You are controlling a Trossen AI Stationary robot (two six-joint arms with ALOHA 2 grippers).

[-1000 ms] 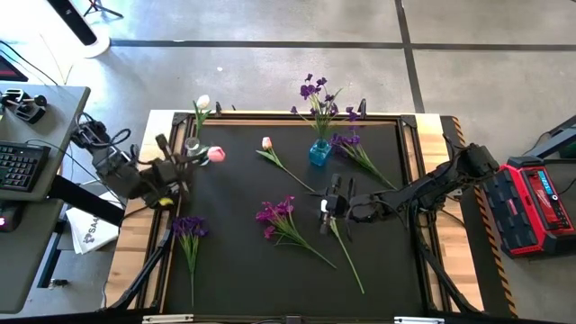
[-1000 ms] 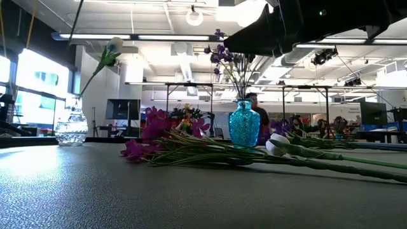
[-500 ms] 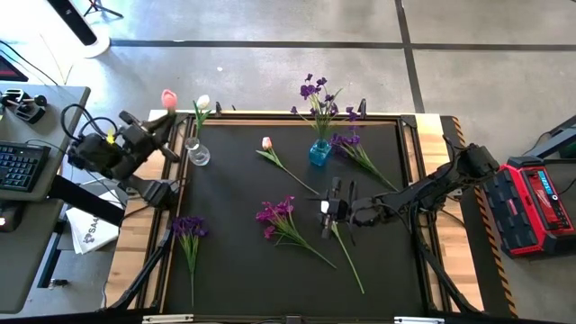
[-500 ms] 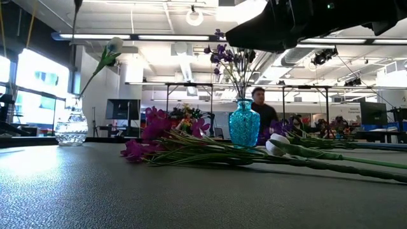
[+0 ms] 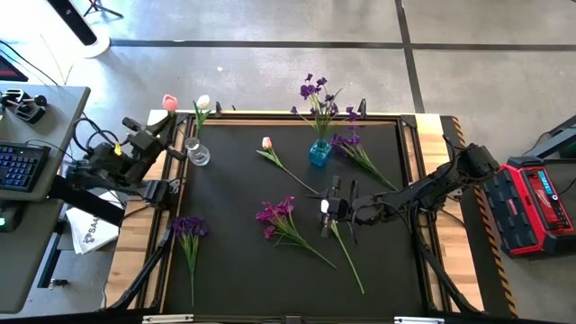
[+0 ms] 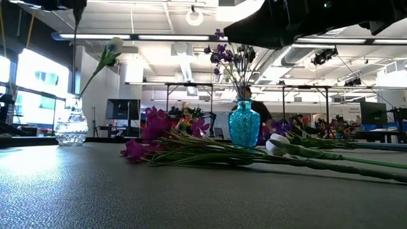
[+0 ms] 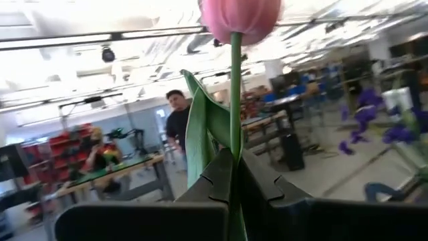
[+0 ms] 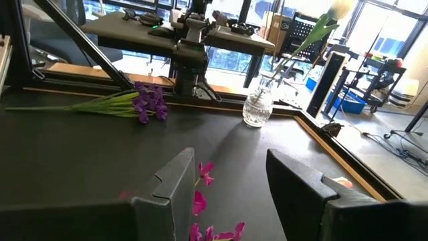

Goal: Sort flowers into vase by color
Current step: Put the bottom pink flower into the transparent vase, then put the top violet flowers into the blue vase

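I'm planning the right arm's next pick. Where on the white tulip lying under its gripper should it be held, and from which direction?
Grip the white tulip on its thin stem just behind the bud, coming straight down from above. It lies flat on the black table, so the open right gripper hovering over it can straddle the stem crosswise. The bud is soft and bulky.

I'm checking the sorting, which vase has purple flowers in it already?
The blue vase near the table's back edge holds purple flowers. The clear glass vase at the back left corner holds a white tulip.
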